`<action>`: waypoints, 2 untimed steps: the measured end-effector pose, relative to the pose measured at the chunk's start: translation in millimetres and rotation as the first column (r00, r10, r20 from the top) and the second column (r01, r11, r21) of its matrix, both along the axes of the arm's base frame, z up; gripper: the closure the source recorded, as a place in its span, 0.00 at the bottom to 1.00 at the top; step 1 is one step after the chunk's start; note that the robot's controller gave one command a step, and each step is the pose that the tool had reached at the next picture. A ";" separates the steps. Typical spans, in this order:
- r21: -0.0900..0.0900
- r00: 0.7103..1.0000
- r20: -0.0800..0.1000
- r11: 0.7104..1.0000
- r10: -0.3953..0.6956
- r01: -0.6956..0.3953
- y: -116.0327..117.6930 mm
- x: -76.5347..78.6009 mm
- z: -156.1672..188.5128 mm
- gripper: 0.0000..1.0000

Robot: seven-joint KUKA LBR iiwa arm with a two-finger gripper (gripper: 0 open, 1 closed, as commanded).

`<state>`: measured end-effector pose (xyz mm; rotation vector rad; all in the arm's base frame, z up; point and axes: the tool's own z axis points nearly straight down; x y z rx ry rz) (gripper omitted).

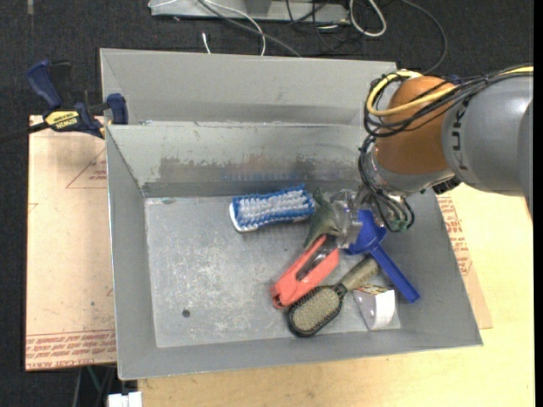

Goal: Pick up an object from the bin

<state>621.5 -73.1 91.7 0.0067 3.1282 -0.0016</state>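
Blue plastic was what lay nearest under the gripper: a long-handled blue tool in the right half of the bin, its broad end tucked beneath the wrist and its shaft running down toward the near right corner. Whether the pincer stood apart or together could not be told, since the wrist and its cables crowded that spot. Just beside the blue tool lay a red-handled tool, and below that a dark oval hairbrush with a tan handle; a small white piece sat by the shaft's far end, and a blue-and-white scrub brush lay apart toward the back wall.

The blue tool looked stiff, light and rather slick (moulded plastic usually is), so a hold across the narrow shaft seemed a safer bet than one on the wide end. The neighbours touching it might drag along.

No brand or label could be read on anything in the bin. Dark lettering showed on the grey arm, but only in part.
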 end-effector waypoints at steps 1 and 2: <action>0.000 1.000 0.000 1.000 0.000 0.000 0.1 0.0 0.0 1.00; -0.009 0.969 0.003 0.969 0.247 -0.247 37.3 23.0 -15.6 1.00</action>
